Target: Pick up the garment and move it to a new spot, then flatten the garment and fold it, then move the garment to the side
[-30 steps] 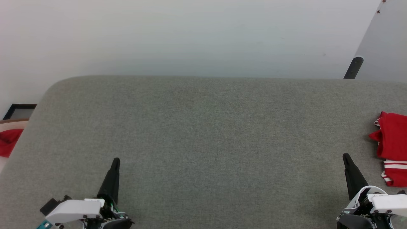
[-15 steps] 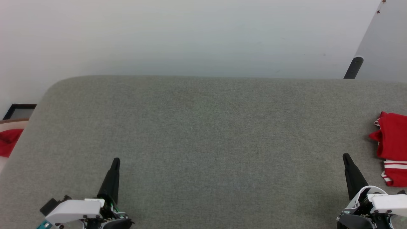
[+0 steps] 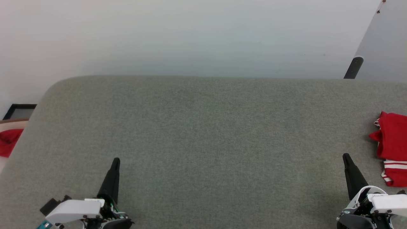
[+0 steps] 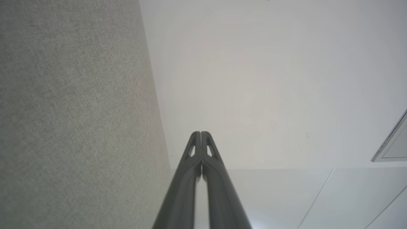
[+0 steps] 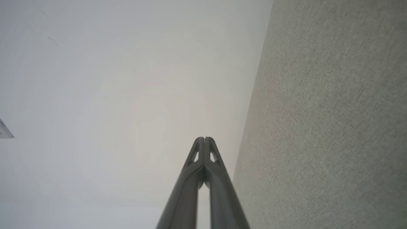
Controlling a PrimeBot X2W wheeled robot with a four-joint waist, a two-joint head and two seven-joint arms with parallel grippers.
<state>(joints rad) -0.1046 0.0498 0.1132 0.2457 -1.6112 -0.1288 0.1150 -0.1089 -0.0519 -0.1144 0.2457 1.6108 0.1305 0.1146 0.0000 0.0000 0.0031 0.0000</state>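
Garment (image 3: 392,149): bright red cloth, soft, bunched into a loose stack of rounded folds. White stripes show along its near part. It lies on the grey surface (image 3: 203,133) at the far right of the head view, cut off by the picture's edge. It is near the right gripper (image 3: 345,156) but not touching it.

Right gripper: two long, dark, matte fingers tapering to a blunt point, pressed together with nothing between them. In the right wrist view the fingers (image 5: 187,190) meet at the tips, with small triangular cut-outs just below.

Left gripper (image 3: 116,160): same build, clenched on nothing. It sits low at the left of the head view, well apart from the garment. A smooth white housing (image 3: 74,210) sits at its base.

Against the earlier frames: no difference noted. The garment and both grippers sit where they did a second ago, and the view has not shifted.

Surface: grey woven fabric with a fine, even grain, flat and taut, with a rounded far-left corner.

Room: the wall (image 3: 190,38) behind is plain, pale and smooth. Past the surface's left edge lies a red cloth (image 3: 8,141), with a dark frame (image 3: 19,111) just beyond it. At the upper right a black post (image 3: 353,67) with a rounded top stands beside a slanted pale panel (image 3: 386,41) dotted with small dark screws.
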